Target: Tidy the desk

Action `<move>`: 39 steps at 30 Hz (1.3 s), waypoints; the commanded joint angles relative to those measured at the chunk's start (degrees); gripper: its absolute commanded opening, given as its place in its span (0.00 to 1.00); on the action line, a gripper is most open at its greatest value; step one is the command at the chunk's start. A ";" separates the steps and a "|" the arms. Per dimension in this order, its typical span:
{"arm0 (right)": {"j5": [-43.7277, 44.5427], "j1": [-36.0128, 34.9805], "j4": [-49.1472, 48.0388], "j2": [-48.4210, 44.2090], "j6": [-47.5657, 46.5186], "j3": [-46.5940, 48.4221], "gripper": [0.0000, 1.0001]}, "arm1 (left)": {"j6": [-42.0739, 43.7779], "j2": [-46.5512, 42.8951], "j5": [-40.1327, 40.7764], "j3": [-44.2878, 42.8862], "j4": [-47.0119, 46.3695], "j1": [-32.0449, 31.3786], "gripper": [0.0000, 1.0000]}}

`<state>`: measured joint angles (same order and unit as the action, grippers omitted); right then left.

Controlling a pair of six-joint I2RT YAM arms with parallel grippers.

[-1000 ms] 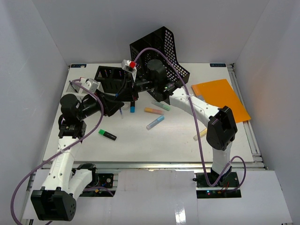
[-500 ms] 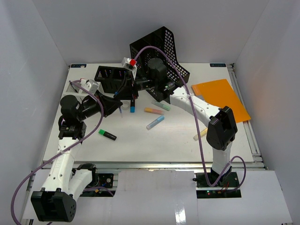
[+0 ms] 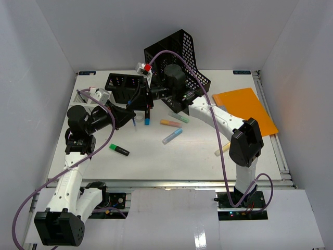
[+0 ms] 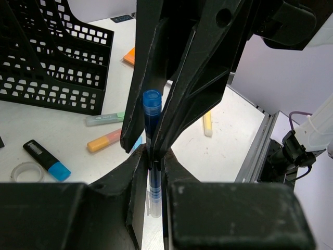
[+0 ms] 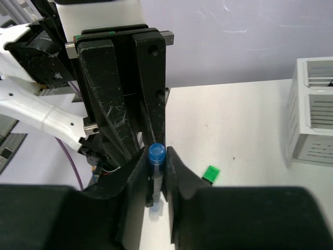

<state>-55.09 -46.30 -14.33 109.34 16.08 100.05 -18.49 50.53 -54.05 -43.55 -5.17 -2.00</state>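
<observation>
A blue pen (image 4: 152,122) is held above the white desk (image 3: 171,161), just in front of the black mesh organizer (image 3: 122,86). My left gripper (image 4: 152,157) is shut on the pen's clear lower half. The right gripper (image 5: 156,156) comes at it from the other side, its jaws standing slightly apart around the blue cap end (image 5: 157,154). In the top view both grippers meet near the pen (image 3: 135,123).
On the desk lie a green highlighter (image 3: 119,150), a blue-capped black one (image 3: 147,120), pastel orange (image 3: 170,123), green (image 3: 179,118), blue (image 3: 172,136) and yellow (image 3: 222,149) ones, and a tape ring (image 4: 26,171). A tilted black mesh tray (image 3: 179,52) stands behind. An orange folder (image 3: 244,107) is at the right.
The left jaws have closed onto the pen, and the right jaws have loosened around it. Both arms have stayed nearly still.
</observation>
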 commanded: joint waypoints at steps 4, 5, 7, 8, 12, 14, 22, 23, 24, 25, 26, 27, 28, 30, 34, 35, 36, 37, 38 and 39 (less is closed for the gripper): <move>-0.29 0.60 -3.60 -0.71 0.71 2.25 0.72 | 0.99 -1.66 3.86 0.57 1.12 -0.02 0.00; -0.08 0.94 -3.54 -0.71 0.64 2.32 0.75 | 1.27 -1.66 4.47 0.57 1.46 -0.02 0.00; 0.01 1.97 -3.55 -0.71 0.71 2.76 0.78 | 1.95 -1.51 5.51 0.69 2.59 -0.02 0.00; 0.05 2.80 -3.59 -0.71 0.71 3.11 0.80 | 2.43 -1.43 6.73 0.73 3.54 -0.02 0.00; -0.59 7.56 -3.60 -1.17 0.70 5.63 0.83 | 4.32 -0.36 12.23 1.19 5.36 -0.02 0.00; -1.77 11.60 -3.60 -1.39 0.24 7.32 0.84 | 5.07 1.22 16.21 1.19 7.32 0.04 0.00; -13.35 23.07 -2.67 -5.97 -2.37 -2.20 0.85 | 5.21 8.97 33.12 -5.76 7.86 7.38 0.00; -13.87 23.64 -2.03 -7.08 -4.23 -5.15 0.85 | 4.37 9.85 33.16 -7.34 7.50 9.88 0.00; -14.14 24.10 -1.09 -8.10 -6.14 -7.72 0.84 | 3.82 10.84 33.10 -8.38 7.13 12.09 0.00; -13.97 24.46 0.13 -9.02 -7.83 -10.20 0.84 | 3.55 12.40 33.38 -9.14 6.61 13.93 0.00; -13.65 24.83 1.00 -10.17 -9.40 -13.60 0.84 | 2.81 14.37 34.29 -11.20 5.97 15.86 0.00; -13.32 25.12 1.53 -11.20 -10.74 -16.57 0.83 | 2.43 16.15 35.37 -12.69 5.16 17.26 0.00; -12.97 25.31 1.65 -12.09 -11.83 -19.05 0.83 | 2.46 17.69 36.64 -13.51 4.16 18.04 0.00; -12.40 25.54 1.96 -13.66 -14.04 -23.46 0.83 | 2.22 20.57 38.80 -15.30 1.81 19.32 0.00; -10.78 25.79 4.98 -15.88 -19.44 -28.32 0.83 | -0.02 25.70 41.50 -17.31 -4.78 20.74 0.00; -10.38 25.84 6.32 -16.20 -21.10 -28.86 0.83 | 0.01 26.88 42.51 -17.78 -6.01 20.83 0.00; -9.88 25.87 7.76 -16.53 -22.82 -29.11 0.83 | 0.19 28.03 43.88 -18.21 -7.06 20.91 0.00; -9.38 25.91 9.19 -16.85 -24.54 -29.36 0.84 | 0.37 29.18 45.24 -18.64 -8.10 20.98 0.00; -9.08 26.05 9.90 -17.27 -26.20 -29.78 0.84 | 0.65 29.93 46.21 -19.14 -8.71 21.18 0.00; -8.90 26.22 10.37 -17.71 -27.18 -30.39 0.84 | 0.73 30.98 47.19 -19.42 -9.37 21.51 0.00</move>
<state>-65.13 -20.70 -7.21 96.16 -2.23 70.63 -17.50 78.95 -12.96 -59.70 -8.50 18.70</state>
